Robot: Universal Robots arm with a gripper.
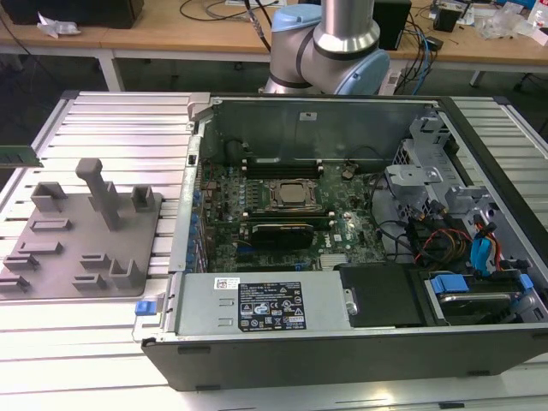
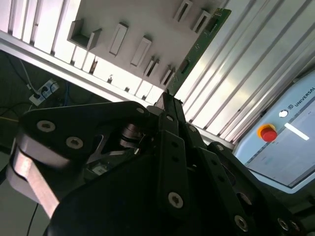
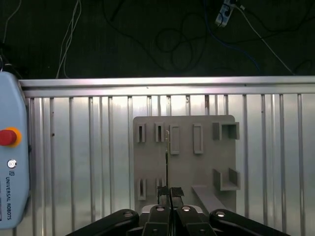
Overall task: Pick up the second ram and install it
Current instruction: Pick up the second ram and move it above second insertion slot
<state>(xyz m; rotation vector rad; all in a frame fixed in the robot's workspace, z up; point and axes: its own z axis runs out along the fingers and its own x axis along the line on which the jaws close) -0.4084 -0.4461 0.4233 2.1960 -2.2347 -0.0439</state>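
The second ram (image 2: 199,45) is a thin dark-green stick, and my gripper (image 2: 166,100) is shut on one end of it. In the first wrist view the ram (image 3: 167,156) shows edge-on, rising from the gripper (image 3: 170,191) above the grey fixture plate (image 3: 184,164). In the exterior view the ram (image 1: 19,156) pokes in at the far left edge, above the ribbed table and up-left of the fixture plate (image 1: 86,248). The open computer case (image 1: 342,342) lies to the exterior view's right, with the processor socket (image 1: 291,195) in the middle of its board.
The fixture plate carries several raised holders and a tall post (image 1: 101,190). A black ribbed card (image 1: 278,233) sits just in front of the socket. Cables and drive bays (image 1: 462,248) crowd the case's right side. A teach pendant (image 3: 12,147) lies on the ribbed table beside the plate. The arm's base (image 1: 330,43) stands behind the case.
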